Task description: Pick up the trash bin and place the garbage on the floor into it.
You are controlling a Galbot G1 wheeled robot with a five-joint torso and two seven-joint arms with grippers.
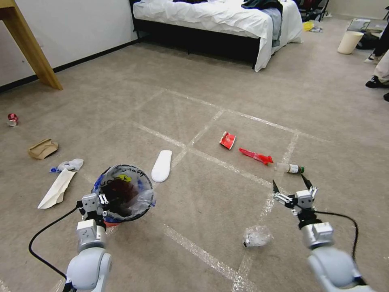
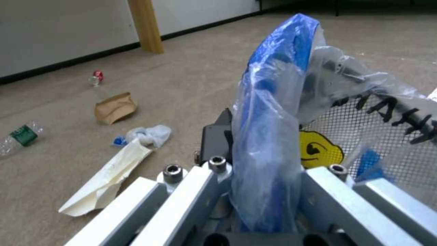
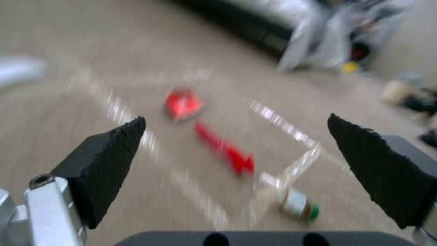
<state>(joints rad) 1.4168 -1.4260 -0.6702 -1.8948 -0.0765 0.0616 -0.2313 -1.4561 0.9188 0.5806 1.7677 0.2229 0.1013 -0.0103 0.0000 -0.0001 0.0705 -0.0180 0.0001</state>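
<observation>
Now my right end effector (image 1: 291, 185) hangs open, the bottle (image 1: 289, 167) just at twelve o'clock, lying crosswise; my left end effector (image 1: 94, 202) grips the trash bin (image 1: 123, 194).

Red trash bin (image 1: 123, 194), blue-edged liner; red wrappers (image 1: 255, 155).

A short-piled beige-grey carpet floor (image 1: 251, 81) fills the room, crossed by strips of clear shiny tape (image 1: 210, 160) that mark out rough squares. At the far side stands a low black-framed bed (image 1: 210, 38) under a rumpled white sheet, with dark clothes (image 1: 263, 5) heaped on it, and a cream-white bucket (image 1: 349, 41) sits on the carpet to its right. On the left, a white wall (image 1: 77, 28) with a black skirting strip runs behind a slanting pale wooden leg (image 1: 30, 50).
</observation>
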